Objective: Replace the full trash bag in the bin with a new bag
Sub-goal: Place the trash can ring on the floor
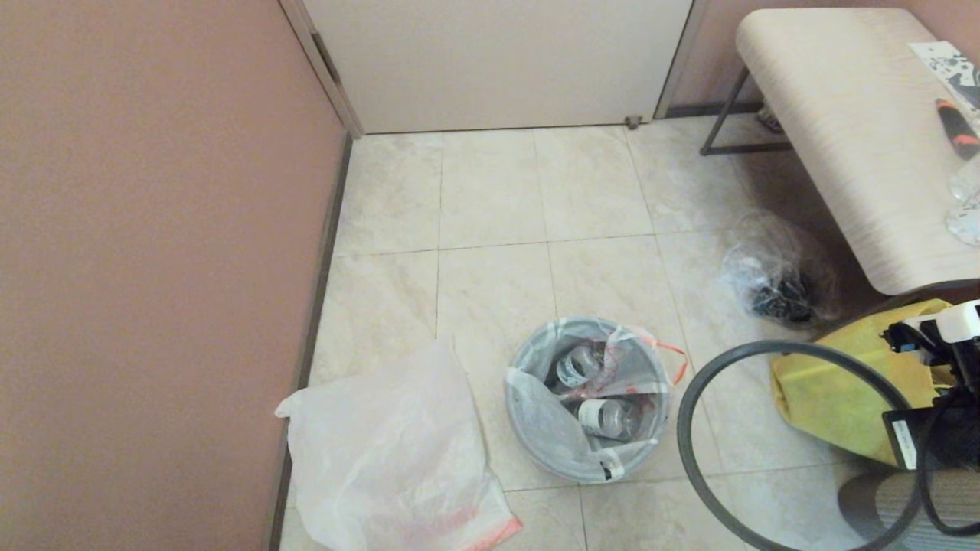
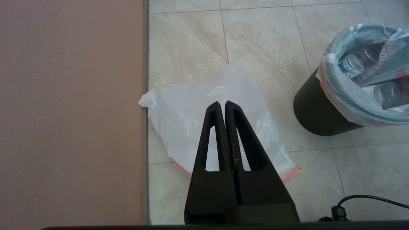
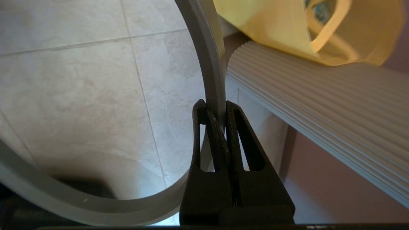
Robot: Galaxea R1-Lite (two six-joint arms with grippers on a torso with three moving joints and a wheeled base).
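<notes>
— Pale floor tiles (image 1: 490,191) fill the frame, pink wall (image 1: 153,229) on the left. Where is the right end effector (image 3: 216,110)?

— Lower right of the head view, and pinched tight on the grey hoop (image 1: 693,398). The wrist view shows the hoop's band caught between the two fingers, lifted clear of the bin, beside the yellow tote (image 1: 842,398).

— And the left end effector (image 2: 222,105)?

— Fingers pressed together, nothing between them. In its wrist view it hangs over the new bag (image 1: 390,451), not touching it that I can tell.

— Where does that bag lie?

— Flat on the floor at lower left of the head view, against the wall's skirting, pink-orange band at its bottom edge.

— The bin (image 2: 316,111)?

— Bottom centre of the head view, just right of the new bag, upright. The full trash bag (image 1: 536,413) sits in it, its edge folded over the rim, an orange handle loop sticking out on the right. Plastic bottles (image 1: 605,417) lie inside.

— Anything further out?

— A clear bag with dark contents (image 1: 777,283) on the floor at right, beneath the wood-grain counter (image 1: 842,138) in the upper right corner. A white door (image 1: 498,61) at top centre.
</notes>
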